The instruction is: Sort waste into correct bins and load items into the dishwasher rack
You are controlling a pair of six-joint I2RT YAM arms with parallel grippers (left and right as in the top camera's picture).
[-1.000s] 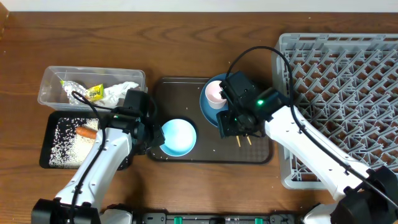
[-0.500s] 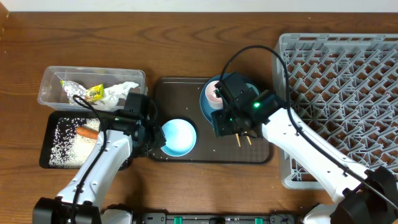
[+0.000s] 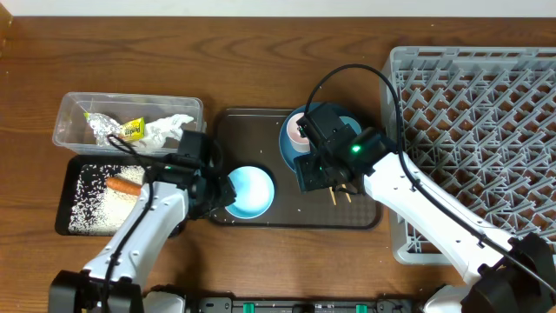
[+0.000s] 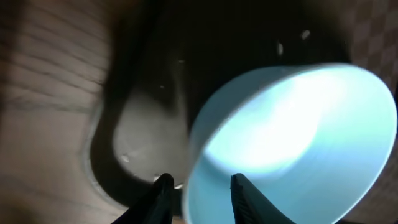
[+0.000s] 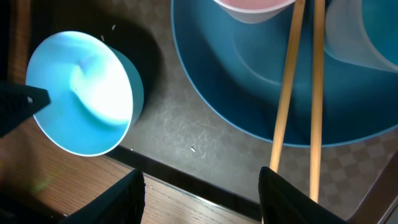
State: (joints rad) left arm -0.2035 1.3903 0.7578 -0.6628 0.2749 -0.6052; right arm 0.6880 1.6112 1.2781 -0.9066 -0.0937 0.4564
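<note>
Bowl (image 3: pixel 250 191) sits upright on the L half of the brown serving tray (image 3: pixel 295 217), mouth facing up. It's round, so no long axis. It hasn't shifted vs 1 s ago. L tool (image 4: pixel 200 182) straddles its L rim: one finger (image 4: pixel 163 190) outside the wall, the other inside, w/ a sliver of gap at the inner one. So the tool isn't clenched and the bowl isn't gripped. L arm has crept a bit toward the bowl since the earlier frame.

R of the bowl, the blue plate (image 5: pixel 249 99) on the same tray carries the pink cup (image 5: pixel 255 6), light-blue cup (image 5: pixel 367 37) & chopsticks (image 5: pixel 287 93). Chopsticks lie near-parallel, long axis far-to-near across the plate, tips past its near rim. R tool (image 5: pixel 202 193) hovers above the tray beside them, fingers spread wide, empty. Its arm has slid L, hiding more of the pink cup.

Further L on the desk (image 3: pixel 261 52): black tray (image 3: pixel 62 217) w/ rice (image 3: pixel 91 200) & carrot (image 3: pixel 126 184); clear tub (image 3: pixel 65 109) w/ foil (image 3: pixel 104 126) & tissue (image 3: pixel 165 129). Rack (image 3: pixel 486 130) at far R.
</note>
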